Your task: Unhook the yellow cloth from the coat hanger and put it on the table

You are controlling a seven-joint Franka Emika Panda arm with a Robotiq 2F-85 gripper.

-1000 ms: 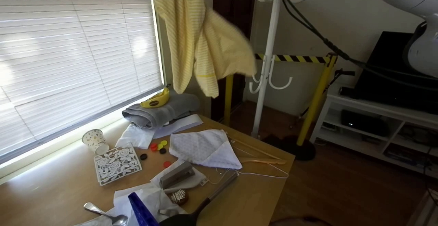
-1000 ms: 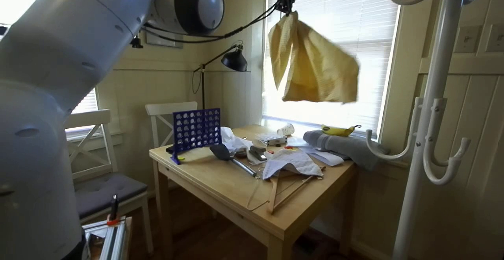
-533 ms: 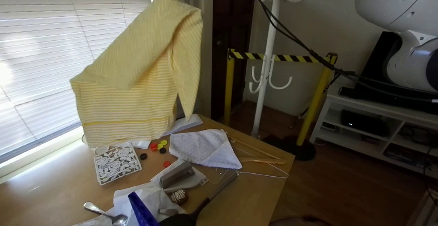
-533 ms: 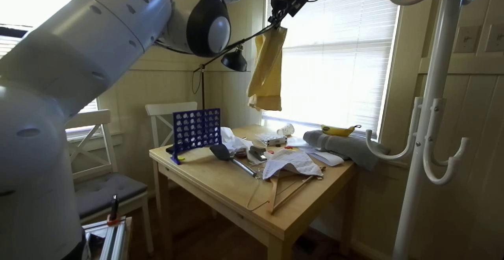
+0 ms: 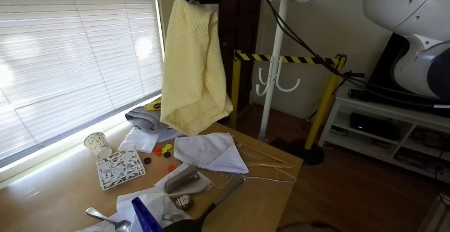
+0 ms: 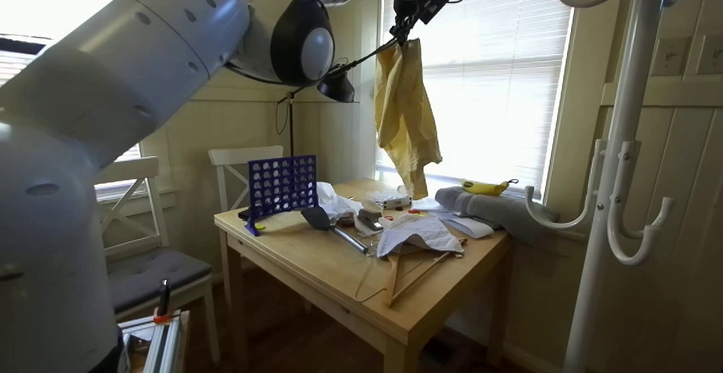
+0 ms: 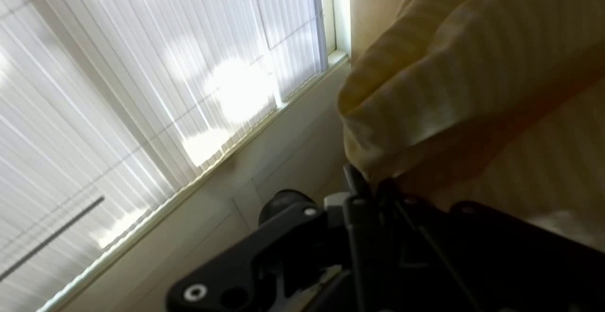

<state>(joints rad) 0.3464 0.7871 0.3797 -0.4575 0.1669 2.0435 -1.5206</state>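
since it looks like thin, floppy fabric, the yellow cloth should be light, soft and hard to hurt, just swingy. the gripper is clenched on a gathered pinch at its top, which imo is the right hold, the rest drapes below. half a second ago it's flared out across the blinds in an exterior view; now it hangs much straighter, so the paper cup and part of the grey folded cloth are back in sight. seems to be over the blinds side of the table, can't tell if the lowest tip touches. coat hanger stands well apart, so unhooking looks done.
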